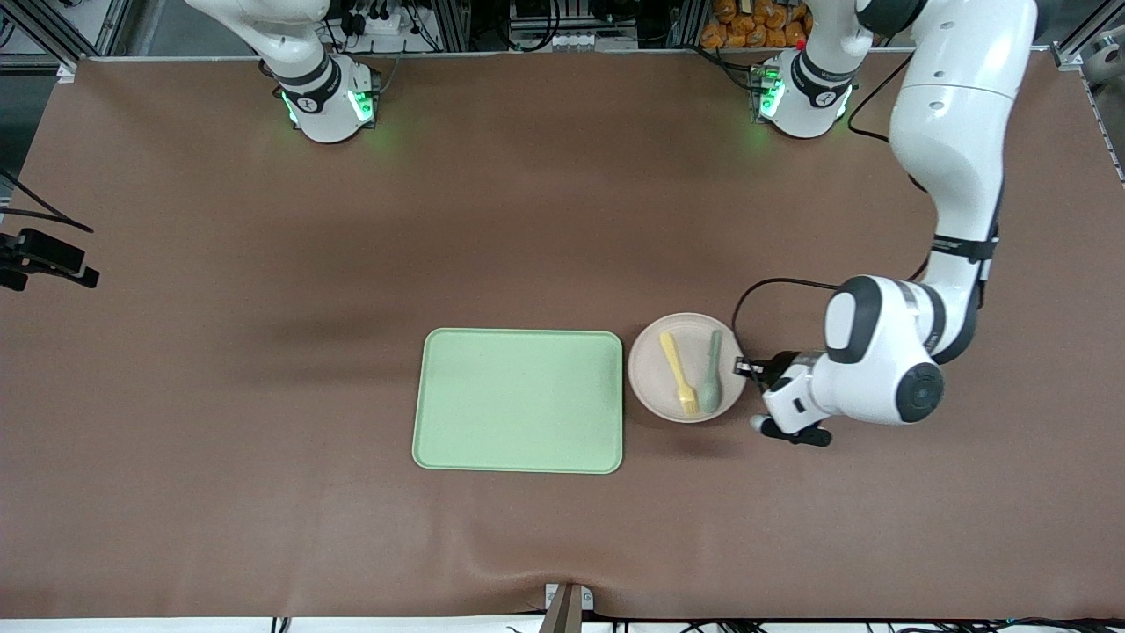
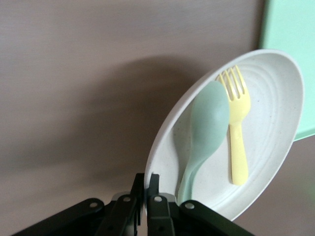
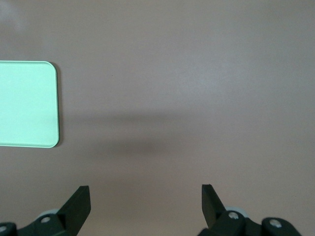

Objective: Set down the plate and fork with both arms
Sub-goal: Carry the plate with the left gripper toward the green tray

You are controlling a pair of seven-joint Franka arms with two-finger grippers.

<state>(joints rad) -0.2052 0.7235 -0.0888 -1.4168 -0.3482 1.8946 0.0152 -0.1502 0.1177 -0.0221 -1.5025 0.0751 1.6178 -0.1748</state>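
The pale plate (image 1: 649,374) is held in the air beside the green tray (image 1: 518,400), toward the left arm's end of the table. On it lie the yellow fork (image 1: 678,374) and a grey-green spoon (image 1: 712,380), side by side. My left gripper (image 1: 745,367) is shut on the plate's rim on the side away from the tray. In the left wrist view its fingers (image 2: 147,177) pinch the rim of the plate (image 2: 275,98), with the fork (image 2: 237,128) and spoon (image 2: 206,123) lying past them. My right gripper (image 3: 145,189) is open over bare mat and holds nothing.
A corner of the tray (image 3: 24,103) shows in the right wrist view. My black right gripper pokes in at the right arm's end of the table. A small mount (image 1: 567,607) sits at the table edge nearest the camera. Brown mat surrounds the tray.
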